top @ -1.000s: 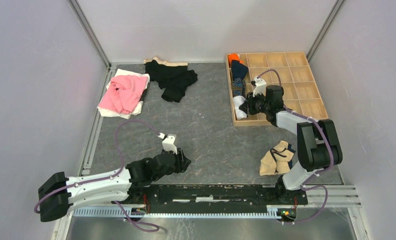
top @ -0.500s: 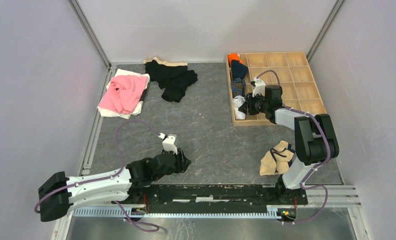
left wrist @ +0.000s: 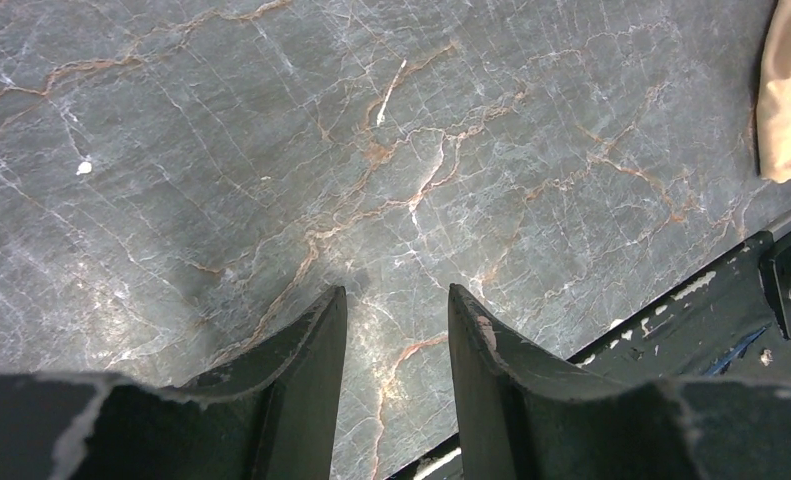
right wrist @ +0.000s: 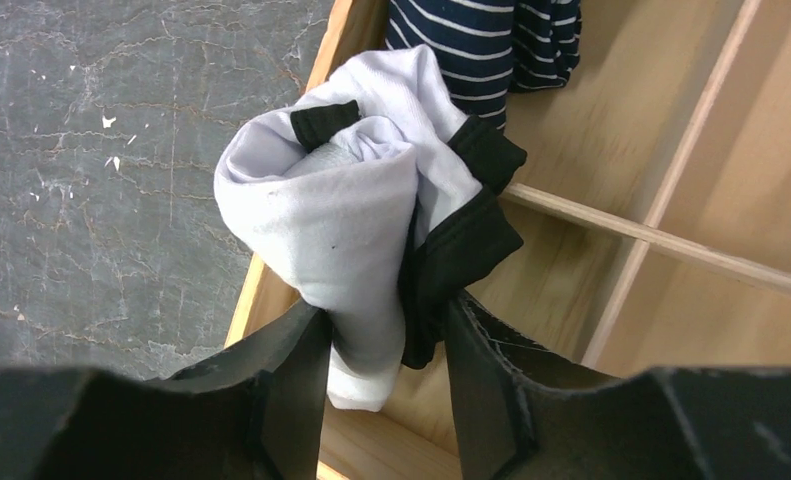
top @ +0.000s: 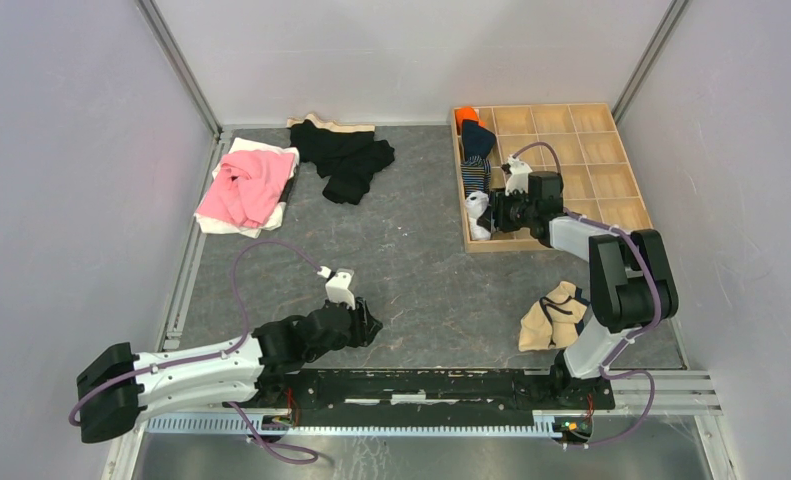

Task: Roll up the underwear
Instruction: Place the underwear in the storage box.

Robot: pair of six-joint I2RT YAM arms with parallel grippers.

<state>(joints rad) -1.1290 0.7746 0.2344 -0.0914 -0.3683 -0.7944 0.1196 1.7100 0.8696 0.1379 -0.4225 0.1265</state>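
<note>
A rolled white underwear with black trim [right wrist: 341, 210] stands in the near-left compartment of the wooden tray [right wrist: 691, 300], leaning on its left wall. My right gripper [right wrist: 386, 315] straddles the roll's lower end with its jaws parted. The left finger touches the white cloth, and wood shows between the cloth and the right finger. A navy striped underwear [right wrist: 491, 40] lies in the compartment beyond. From above, the white roll [top: 478, 212] sits just left of the right gripper [top: 496, 212]. My left gripper [left wrist: 396, 295] hovers open and empty over the bare table [left wrist: 271, 150], near the front.
A tan and black garment [top: 553, 315] lies by the right arm's base. A pink garment [top: 243, 188] on white cloth and a black garment pile [top: 346, 155] lie at the back left. An orange item [top: 466, 117] fills the tray's [top: 601, 150] far-left compartment.
The right gripper's jaws have widened around the white roll, which now rests in the tray compartment. The left arm has not moved.
</note>
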